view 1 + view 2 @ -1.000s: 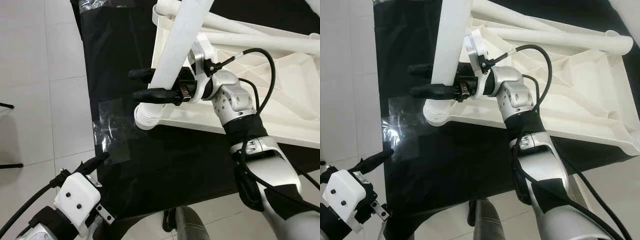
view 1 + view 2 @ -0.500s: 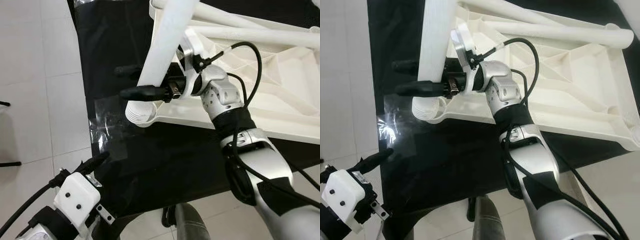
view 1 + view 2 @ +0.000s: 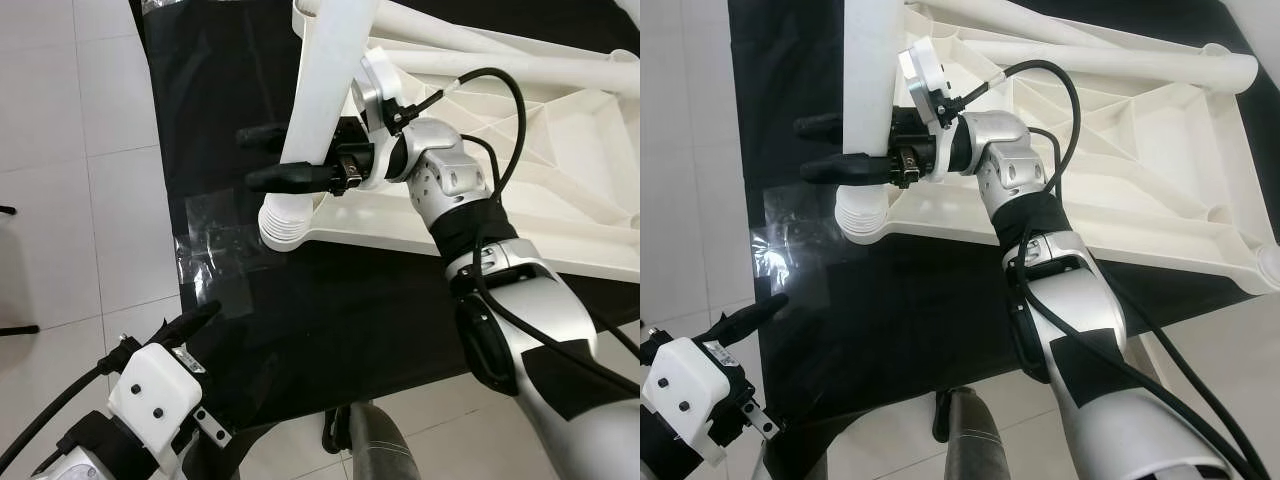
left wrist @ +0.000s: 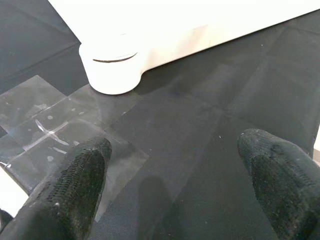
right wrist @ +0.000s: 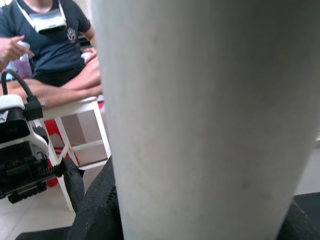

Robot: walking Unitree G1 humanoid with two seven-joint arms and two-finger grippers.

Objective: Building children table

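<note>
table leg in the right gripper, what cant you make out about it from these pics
- Top end of the table leg: cut off by the upper edge in both eye views.
- Whether its lower end sits in the ribbed corner socket: the leg and the right gripper cover the joint.
- Far side of the leg: the right wrist view is too close and blurred.
- Contact of the fingers with the leg: partly hidden behind it.

Head cams look steeply down from above at black mat (image 3: 330, 320) & upturned table (image 3: 1160, 190); both share that scene. Left wrist cam sits low, close over mat, facing table corner. Right wrist cam looks level, v. close to leg (image 5: 210, 120).
</note>
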